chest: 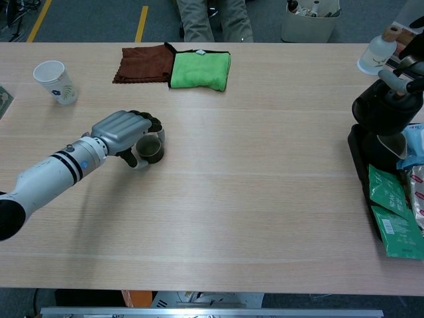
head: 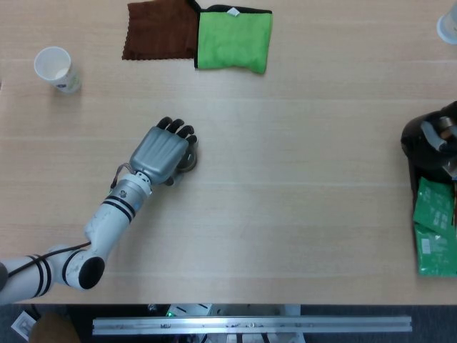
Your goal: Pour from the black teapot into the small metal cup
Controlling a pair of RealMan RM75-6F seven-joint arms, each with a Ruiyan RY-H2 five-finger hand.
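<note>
The left hand (chest: 124, 134) is curled around the small metal cup (chest: 150, 148), fingers wrapped over its far side and thumb on the near side, so it is grasping the cup on the left half of the table (chest: 252, 185). From the head view, the left hand (head: 163, 151) covers most of the cup (head: 188, 158), leaving only its right edge visible.

The black teapot (chest: 387, 109) is held up by the right hand above the far right edge of the table, well apart from the cup. In the head view the teapot (head: 428, 143) is cut off by the picture's edge. The right hand (chest: 405, 71) is at the top of the teapot, with light grey fingers on or around the handle.

Just near of the teapot lie green packets (chest: 394, 212) on a dark tray (chest: 358, 149). A white bottle (chest: 379, 50) stands at the far right corner. On the far side of the table a brown cloth (chest: 142, 64) lies touching a green cloth (chest: 200, 71) to its right. A paper cup (chest: 55, 81) stands at the far left. Open tabletop lies between the cup and the teapot.
</note>
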